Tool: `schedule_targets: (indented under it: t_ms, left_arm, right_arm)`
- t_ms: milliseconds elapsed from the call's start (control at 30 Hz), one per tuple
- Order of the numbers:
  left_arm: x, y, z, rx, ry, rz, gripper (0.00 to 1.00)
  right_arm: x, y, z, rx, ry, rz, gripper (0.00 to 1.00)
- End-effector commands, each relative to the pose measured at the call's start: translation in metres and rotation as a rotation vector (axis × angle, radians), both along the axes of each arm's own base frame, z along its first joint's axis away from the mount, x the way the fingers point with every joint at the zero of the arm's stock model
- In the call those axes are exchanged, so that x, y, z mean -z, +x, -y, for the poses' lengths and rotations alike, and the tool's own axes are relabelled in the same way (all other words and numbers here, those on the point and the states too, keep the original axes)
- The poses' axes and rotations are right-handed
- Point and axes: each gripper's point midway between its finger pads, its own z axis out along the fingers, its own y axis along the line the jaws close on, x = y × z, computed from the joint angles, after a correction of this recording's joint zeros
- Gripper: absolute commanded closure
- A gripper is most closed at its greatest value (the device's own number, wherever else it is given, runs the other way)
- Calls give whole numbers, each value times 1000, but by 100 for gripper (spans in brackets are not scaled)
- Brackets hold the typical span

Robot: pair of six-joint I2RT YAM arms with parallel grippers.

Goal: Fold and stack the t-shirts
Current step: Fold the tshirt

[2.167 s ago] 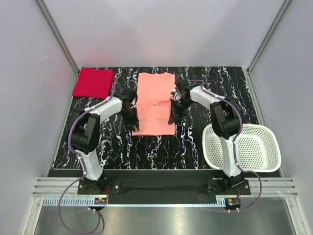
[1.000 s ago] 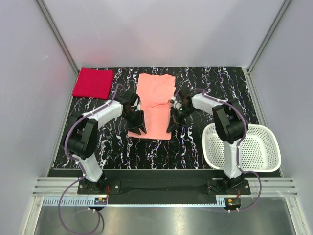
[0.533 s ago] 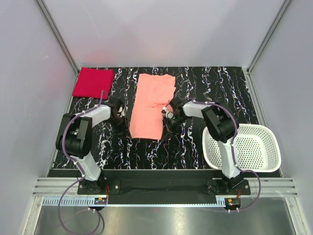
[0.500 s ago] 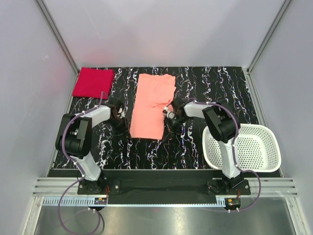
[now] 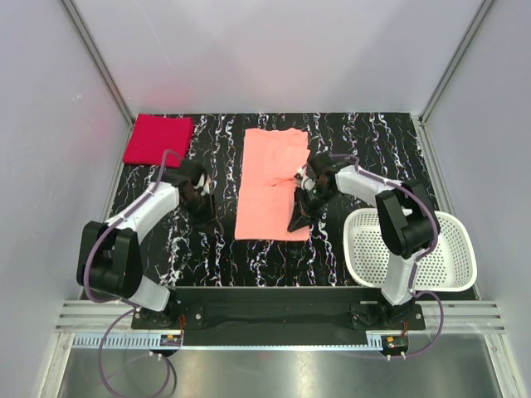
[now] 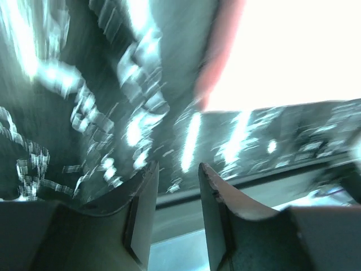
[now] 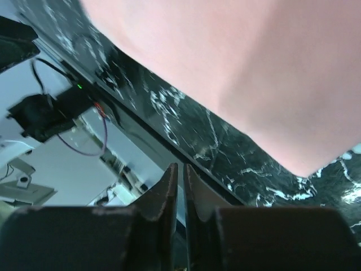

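The salmon t-shirt (image 5: 270, 186) lies flat mid-table as a long narrow strip, its hem toward me. The crimson red t-shirt (image 5: 158, 138) is a neat folded rectangle at the back left. My left gripper (image 5: 202, 199) is open and empty over bare table, left of the salmon shirt and apart from it. In the left wrist view (image 6: 177, 169) its jaws stand apart with nothing between them. My right gripper (image 5: 299, 217) is shut and empty at the shirt's lower right edge. The right wrist view (image 7: 180, 167) shows its jaws together above the table, with the salmon cloth (image 7: 237, 56) beyond them.
A white perforated basket (image 5: 448, 228) stands at the front right, beside the right arm. The black marbled table (image 5: 249, 257) is bordered by grey walls on the left, back and right. Its front edge shows in the right wrist view (image 7: 141, 135).
The grippers left the shirt's sides after it narrowed. Since half a second ago the salmon shirt and my right gripper have shifted right. The left gripper stays off the shirt.
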Motion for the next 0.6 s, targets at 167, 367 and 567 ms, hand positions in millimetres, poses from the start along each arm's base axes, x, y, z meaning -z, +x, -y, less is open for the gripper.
schedule_targets:
  t_ms: [167, 367, 567]
  left_arm:
    - [-82, 147, 73, 13, -313, 351, 59]
    - [-52, 207, 95, 4, -338, 376, 56]
    - [17, 205, 89, -58, -247, 226, 62]
  right_arm:
    - [-36, 132, 9, 232, -9, 166, 78]
    - [-17, 188, 13, 303, -63, 182, 74]
    - [18, 192, 1, 328, -21, 91, 75]
